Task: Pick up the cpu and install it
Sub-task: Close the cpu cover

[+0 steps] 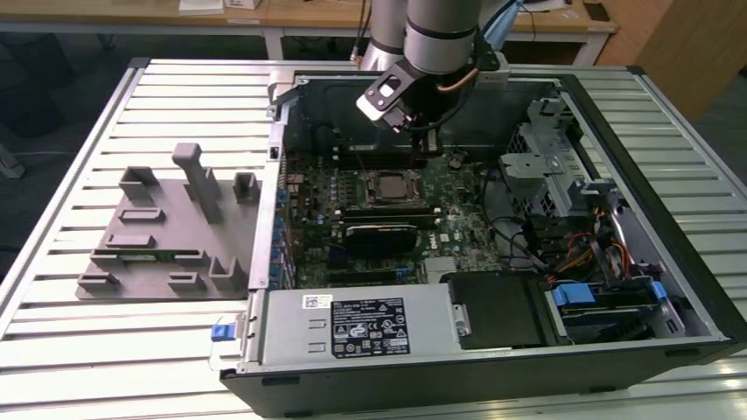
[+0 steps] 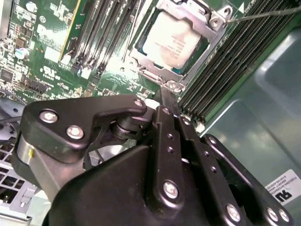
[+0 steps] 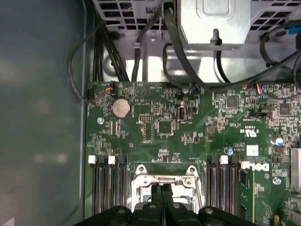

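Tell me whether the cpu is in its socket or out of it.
In. In the second wrist view the cpu lies flat within the metal socket frame, level with it, its silver top showing.

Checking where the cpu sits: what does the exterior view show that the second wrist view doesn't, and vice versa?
Exterior view: the grey fixture block on the slatted table. Second wrist view: close up, the cpu lying silver top up inside the socket frame. Both: the green motherboard, that socket frame and the shut claw near it.
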`<state>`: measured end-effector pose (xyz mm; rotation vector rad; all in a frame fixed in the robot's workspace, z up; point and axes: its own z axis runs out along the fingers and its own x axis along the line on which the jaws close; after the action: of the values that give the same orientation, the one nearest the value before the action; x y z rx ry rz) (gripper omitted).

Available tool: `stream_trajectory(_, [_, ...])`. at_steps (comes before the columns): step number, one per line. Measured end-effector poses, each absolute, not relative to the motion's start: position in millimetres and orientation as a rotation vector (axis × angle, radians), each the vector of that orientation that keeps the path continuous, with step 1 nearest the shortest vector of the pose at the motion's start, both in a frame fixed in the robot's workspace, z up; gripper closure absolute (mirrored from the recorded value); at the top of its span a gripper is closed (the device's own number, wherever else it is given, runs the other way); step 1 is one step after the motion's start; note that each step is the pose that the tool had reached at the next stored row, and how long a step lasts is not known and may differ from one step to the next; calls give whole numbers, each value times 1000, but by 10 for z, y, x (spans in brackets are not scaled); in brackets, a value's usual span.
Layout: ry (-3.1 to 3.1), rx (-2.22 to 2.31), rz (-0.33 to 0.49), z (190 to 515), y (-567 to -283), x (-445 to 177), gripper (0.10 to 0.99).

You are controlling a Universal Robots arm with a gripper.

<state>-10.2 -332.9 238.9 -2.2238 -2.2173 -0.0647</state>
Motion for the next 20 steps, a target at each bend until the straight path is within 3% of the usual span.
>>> stream_trajectory(20, [-2217,-2224,-65,2229,-3357,-337,980])
